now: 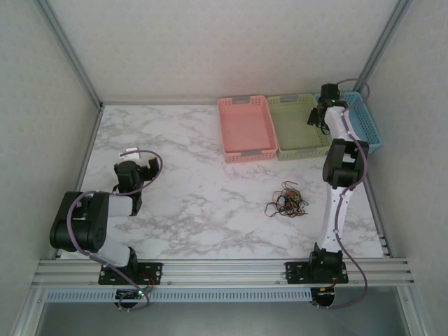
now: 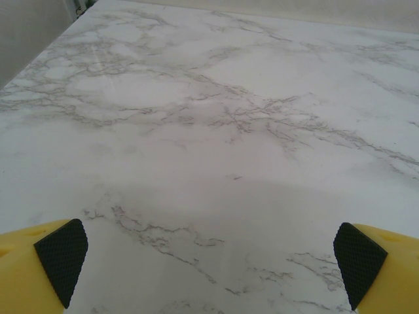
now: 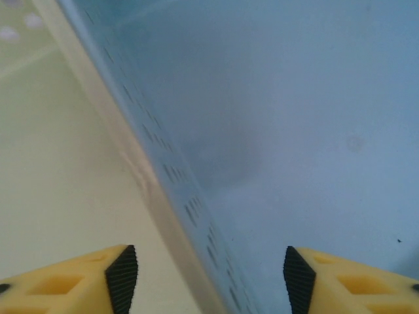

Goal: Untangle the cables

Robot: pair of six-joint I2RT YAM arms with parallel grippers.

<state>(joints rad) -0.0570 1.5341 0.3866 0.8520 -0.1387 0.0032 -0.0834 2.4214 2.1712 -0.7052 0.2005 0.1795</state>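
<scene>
Yellow-fingered left gripper (image 2: pixel 209 268) hangs spread wide over the marble table (image 2: pixel 196 98), holding nothing. The right gripper (image 3: pixel 209 275), also spread and empty, is over the blue basket (image 3: pixel 294 98) wall. The cables (image 1: pixel 287 201) lie clumped mid-table, well apart from both. Thin, floppy, featherlight stuff imo, so I'd pinch a loose outer loop, not the knot.

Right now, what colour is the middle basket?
Pale green basket; clearest in the top external view.
</scene>
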